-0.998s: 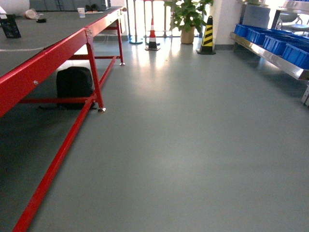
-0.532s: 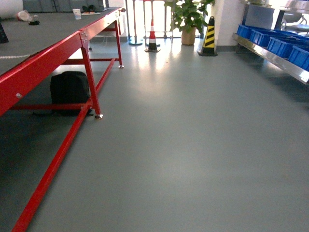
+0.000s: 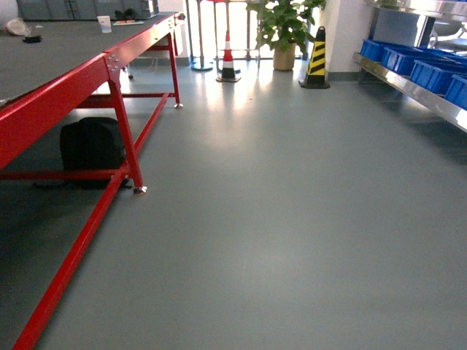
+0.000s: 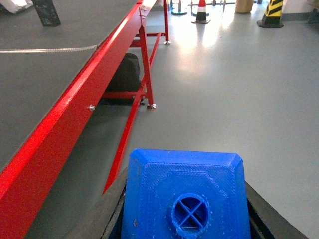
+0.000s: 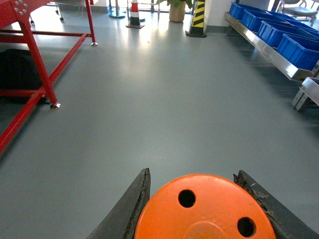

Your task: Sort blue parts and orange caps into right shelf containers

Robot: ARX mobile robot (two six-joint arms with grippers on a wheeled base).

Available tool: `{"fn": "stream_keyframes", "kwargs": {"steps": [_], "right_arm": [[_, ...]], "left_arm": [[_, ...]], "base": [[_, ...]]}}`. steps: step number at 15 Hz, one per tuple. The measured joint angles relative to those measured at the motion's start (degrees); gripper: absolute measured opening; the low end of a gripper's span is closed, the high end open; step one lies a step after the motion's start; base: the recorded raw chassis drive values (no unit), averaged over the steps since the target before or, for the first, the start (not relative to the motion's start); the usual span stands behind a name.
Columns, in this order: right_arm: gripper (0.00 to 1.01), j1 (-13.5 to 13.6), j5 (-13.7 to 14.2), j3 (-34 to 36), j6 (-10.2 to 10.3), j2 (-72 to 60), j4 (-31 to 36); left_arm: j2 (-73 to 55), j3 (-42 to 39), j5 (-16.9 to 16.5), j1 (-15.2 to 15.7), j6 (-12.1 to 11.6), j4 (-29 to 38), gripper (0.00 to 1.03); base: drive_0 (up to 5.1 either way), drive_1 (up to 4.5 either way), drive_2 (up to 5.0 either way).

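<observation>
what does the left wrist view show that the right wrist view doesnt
Only the left wrist view shows the blue part held between the left gripper's fingers, plus the grey tabletop.

Only the right wrist view shows the orange cap held in the right gripper, and the blue crates on the metal shelf.

Both show the red table frame, the black bag under it, the grey floor, the red-and-white cone and the yellow-and-black cone.
</observation>
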State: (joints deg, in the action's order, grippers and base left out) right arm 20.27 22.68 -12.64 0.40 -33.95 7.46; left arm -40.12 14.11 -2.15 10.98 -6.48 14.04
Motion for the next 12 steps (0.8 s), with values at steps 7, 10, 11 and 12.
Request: {"fn": "stream_keyframes", "kwargs": {"steps": [7,10,11,12], "right_arm": [[0.43,0.00,0.00,0.00,0.00,0.28,0.09],[0.43,0.00,0.02,0.00,0.00,0.00,-0.09],[0.43,0.00,-0.04,0.00,0.00,-0.04,0.02],[0.43,-0.02,-0.02,0.00,0.00,0.02,0.00]], "left_arm": [[0.00,-0.02,0.02,0.00,0.00,0.07,0.44],[-0.02,-0.02,0.02,0.00,0.00,0.15,0.44],[-0.02,-0.02,0.02,0.00,0.00,0.09,0.44],[0.00,-0.02,0.02,0.00,0.00,0.13,0.44]], "base": [[-0.1,4.24,-4.4],[0.1,4.35,-4.2],[0.1,4.35,-4.2],[0.1,4.35,-4.2]]}}
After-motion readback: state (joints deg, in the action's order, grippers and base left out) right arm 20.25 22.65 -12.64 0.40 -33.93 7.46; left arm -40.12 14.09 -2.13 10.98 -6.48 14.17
